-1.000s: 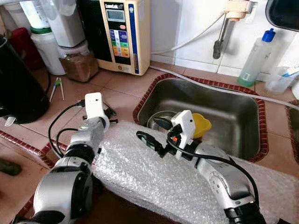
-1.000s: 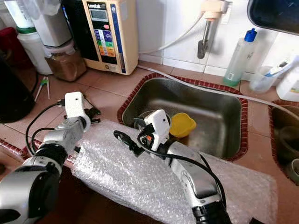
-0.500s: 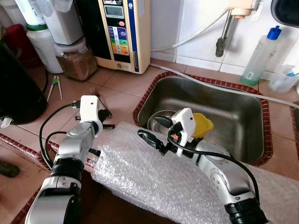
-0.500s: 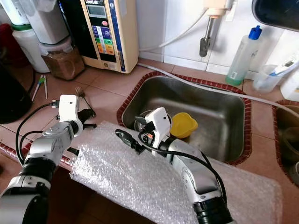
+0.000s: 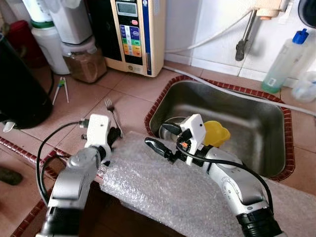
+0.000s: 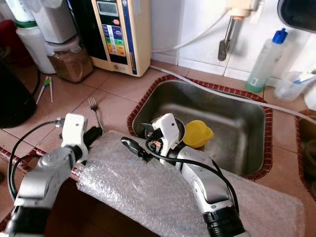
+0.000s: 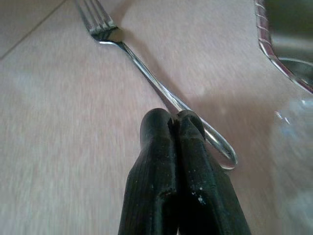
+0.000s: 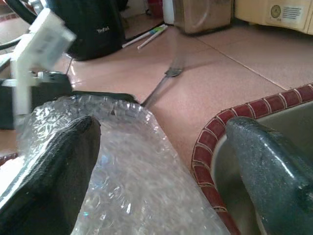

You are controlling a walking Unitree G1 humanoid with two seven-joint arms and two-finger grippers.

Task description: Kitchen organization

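Observation:
A metal fork (image 5: 112,109) lies flat on the tiled counter left of the sink, tines pointing away from me. My left gripper (image 7: 172,119) is shut with nothing in it. Its tips rest just over the fork's (image 7: 146,73) handle end, at the far-left corner of the bubble wrap sheet (image 5: 163,182). My right gripper (image 5: 163,138) is open above the sheet's far edge, beside the sink rim (image 5: 153,111). One of its fingers (image 8: 54,166) hovers over the wrap and the other one (image 8: 274,161) over the sink edge.
A yellow cup (image 5: 216,133) and a metal bowl (image 5: 170,123) sit in the sink. A black kettle (image 5: 19,89) stands at the left. At the back are a water ioniser (image 5: 131,29), a jar (image 5: 84,61) and a soap bottle (image 5: 284,61). Green-ended sticks (image 5: 61,89) lie nearby.
My left arm has drawn back toward me, so the fork now lies in plain sight ahead of its shut fingertips. The camera view shifted a little. My right arm stayed put.

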